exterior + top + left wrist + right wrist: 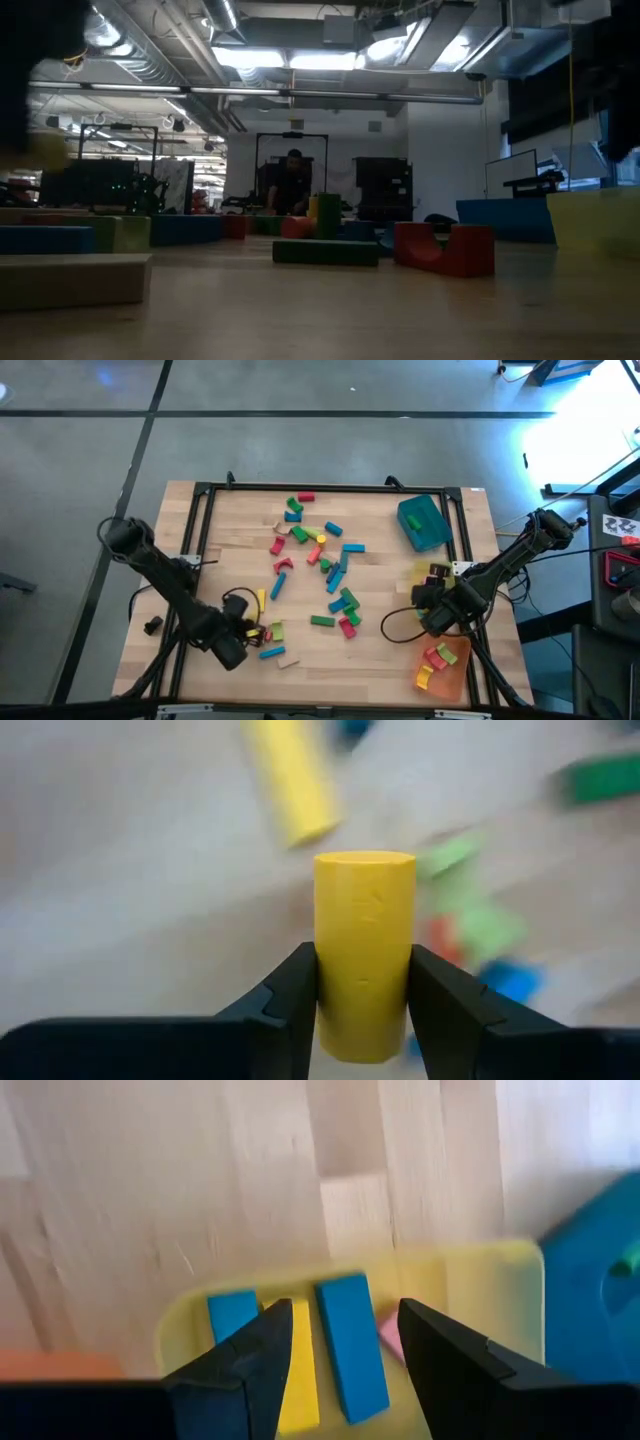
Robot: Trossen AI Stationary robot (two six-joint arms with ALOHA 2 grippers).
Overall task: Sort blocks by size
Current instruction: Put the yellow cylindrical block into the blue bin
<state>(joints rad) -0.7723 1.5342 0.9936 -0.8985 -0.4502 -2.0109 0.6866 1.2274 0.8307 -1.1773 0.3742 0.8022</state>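
Note:
Many coloured wooden blocks point(320, 560) lie scattered over the middle of the table. My left gripper point(248, 630) is at the near left, shut on a yellow cylinder point(364, 950). Another yellow piece point(290, 780) lies on the table beyond it. My right gripper point(428, 608) hangs open above the yellow tray point(470, 1270) at the right. That tray holds two blue blocks point(350, 1345), a yellow one and a pink one. The low view shows a red arch block point(445, 250) and a green bar point(325, 252) resting flat on the wood. My left gripper pinches the yellow cylinder by its round side point(330, 1005) between the two fingers point(290, 995), on the half nearer the wrist. The fingers slant down and lie along the cylinder. Its free flat end point(364, 860) sticks out past the fingertips, and it hangs clear of the table.
A teal tray point(422, 522) stands at the far right. An orange tray point(452, 672) with red and yellow pieces is at the near right. A black frame point(200, 520) edges the table. A small dark lump point(152, 625) lies at the left edge. A person point(292, 180) stands far behind.

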